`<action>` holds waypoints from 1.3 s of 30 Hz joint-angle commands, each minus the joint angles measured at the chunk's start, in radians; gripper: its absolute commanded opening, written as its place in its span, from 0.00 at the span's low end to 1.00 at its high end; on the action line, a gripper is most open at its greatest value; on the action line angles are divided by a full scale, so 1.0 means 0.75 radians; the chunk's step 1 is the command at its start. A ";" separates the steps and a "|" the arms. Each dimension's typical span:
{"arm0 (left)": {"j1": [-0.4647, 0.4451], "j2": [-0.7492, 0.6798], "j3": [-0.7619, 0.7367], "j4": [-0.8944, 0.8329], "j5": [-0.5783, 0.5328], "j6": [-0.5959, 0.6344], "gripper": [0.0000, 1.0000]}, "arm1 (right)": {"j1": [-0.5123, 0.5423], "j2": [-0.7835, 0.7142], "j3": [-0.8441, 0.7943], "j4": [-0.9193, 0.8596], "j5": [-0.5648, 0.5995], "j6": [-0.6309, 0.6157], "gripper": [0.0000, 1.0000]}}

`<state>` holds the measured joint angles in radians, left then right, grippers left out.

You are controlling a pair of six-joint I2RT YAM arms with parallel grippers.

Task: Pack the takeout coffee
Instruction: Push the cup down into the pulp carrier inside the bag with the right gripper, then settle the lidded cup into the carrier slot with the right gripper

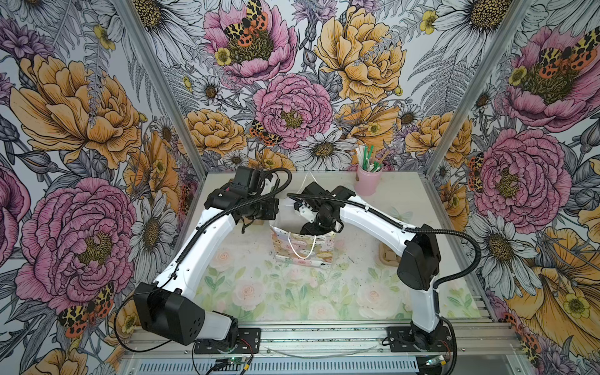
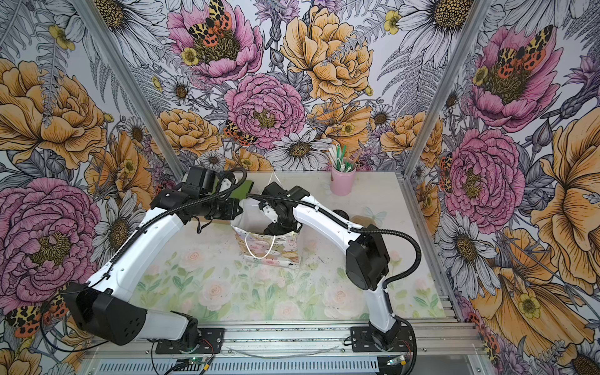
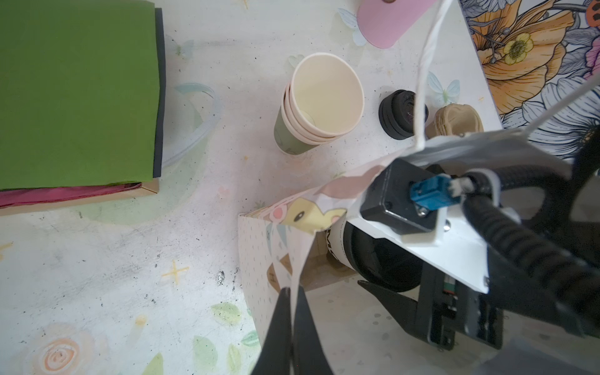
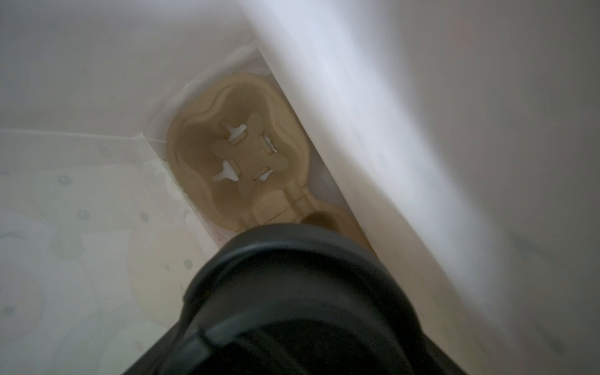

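Observation:
The takeout coffee (image 3: 336, 242), a white cup with dark lettering and a black lid (image 4: 292, 292), hangs inside the pastel gift bag (image 1: 302, 250) (image 2: 269, 250). My right gripper (image 1: 311, 227) reaches down into the bag and is shut on the cup; one of its fingers (image 3: 389, 297) shows beside the lid. At the bottom of the bag, below the lid, lies a brown pulp cup carrier (image 4: 240, 156). My left gripper (image 3: 292, 292) is shut on the bag's upper edge (image 3: 302, 253) and holds the mouth open.
Behind the bag stand a stack of lidless paper cups (image 3: 311, 107), loose black lids (image 3: 399, 113) and stacked brown carriers (image 3: 454, 120) (image 1: 388, 256). A pink holder of straws (image 1: 368, 181) stands at the back right. Green napkins on a box (image 3: 78, 91) lie at the back left.

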<state>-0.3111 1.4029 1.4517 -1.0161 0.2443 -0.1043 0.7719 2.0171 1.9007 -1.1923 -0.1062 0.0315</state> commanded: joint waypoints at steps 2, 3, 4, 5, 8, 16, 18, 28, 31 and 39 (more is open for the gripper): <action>0.005 -0.007 0.007 0.007 -0.015 0.011 0.02 | 0.004 0.023 -0.018 -0.012 0.032 -0.006 0.86; 0.004 -0.007 0.007 0.007 -0.015 0.011 0.02 | 0.002 0.023 -0.018 -0.012 0.032 -0.006 0.86; 0.004 -0.006 0.007 0.007 -0.016 0.010 0.02 | 0.003 0.023 -0.018 -0.011 0.033 -0.005 0.86; 0.003 -0.005 0.007 0.007 -0.016 0.010 0.02 | 0.003 0.021 -0.019 -0.012 0.033 -0.006 0.86; 0.004 -0.005 0.007 0.007 -0.015 0.010 0.02 | 0.004 0.019 -0.018 -0.012 0.031 -0.004 0.86; 0.004 -0.005 0.007 0.007 -0.015 0.010 0.02 | 0.005 0.014 -0.016 -0.012 0.033 -0.004 0.87; 0.004 -0.005 0.007 0.007 -0.015 0.010 0.02 | 0.005 0.012 -0.016 -0.012 0.033 -0.004 0.87; 0.003 -0.003 0.006 0.007 -0.015 0.010 0.02 | 0.008 0.010 -0.014 -0.011 0.033 -0.003 0.88; 0.002 -0.003 0.007 0.007 -0.014 0.010 0.03 | 0.007 0.010 -0.014 -0.012 0.033 -0.007 0.88; 0.001 -0.003 0.008 0.007 -0.015 0.008 0.03 | 0.006 0.006 -0.014 -0.011 0.031 -0.004 0.88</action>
<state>-0.3111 1.4029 1.4517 -1.0161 0.2447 -0.1043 0.7734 2.0171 1.9007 -1.1923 -0.1051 0.0319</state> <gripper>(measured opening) 0.045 0.885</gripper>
